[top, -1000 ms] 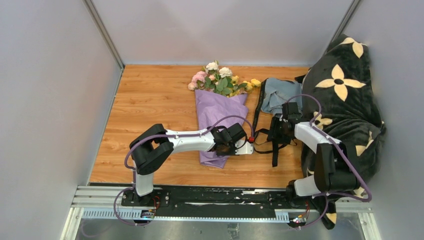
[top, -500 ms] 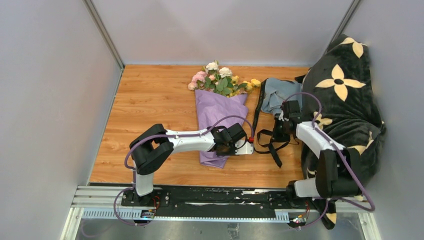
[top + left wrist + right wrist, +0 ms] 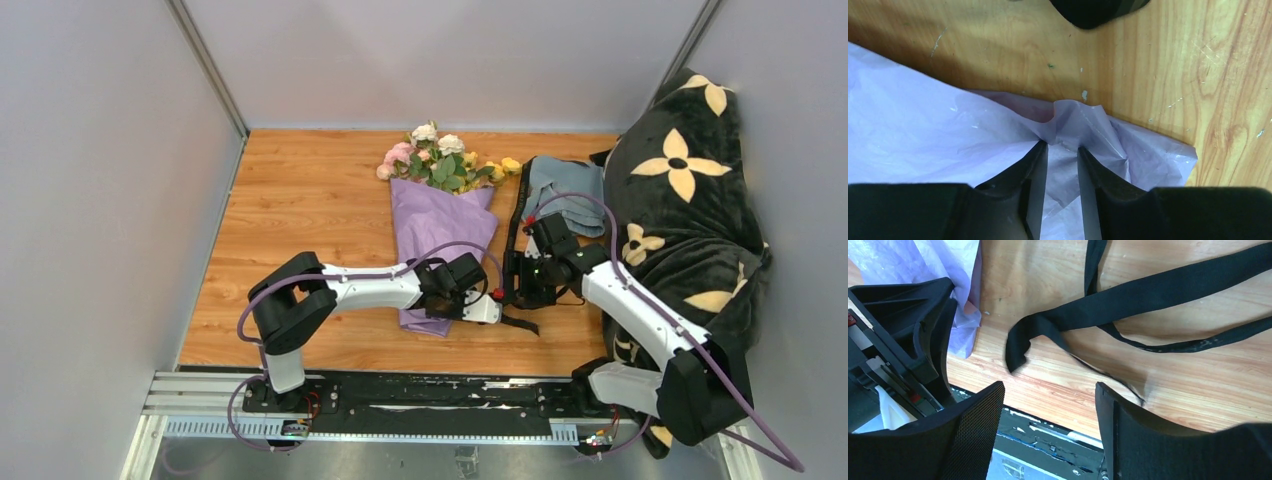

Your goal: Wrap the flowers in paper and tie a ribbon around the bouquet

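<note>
The bouquet lies on the wooden table with its flowers (image 3: pixel 438 160) at the far end and the purple paper (image 3: pixel 440 225) in a cone round the stems. At the cone's near tip my left gripper (image 3: pixel 462 300) is part open around a raised fold of the paper (image 3: pixel 1068 117), which runs between its fingertips (image 3: pixel 1040 155). The black ribbon (image 3: pixel 514 232) lies loose on the wood just right of the cone, and its curled end (image 3: pixel 1018 347) rests near the paper's edge. Just above that ribbon, my right gripper (image 3: pixel 1049 390) stands open and holds nothing.
A grey-blue folded cloth (image 3: pixel 570 195) lies at the back right. Beside it is a black blanket with cream flowers (image 3: pixel 690 200). A metal rail (image 3: pixel 400 395) runs along the near edge. Grey walls close in both sides and the back.
My right arm has swung left, away from the cloth and close to the left gripper, and its jaws are open. The ribbon's loose end now lies further left, by the cone's tip.
</note>
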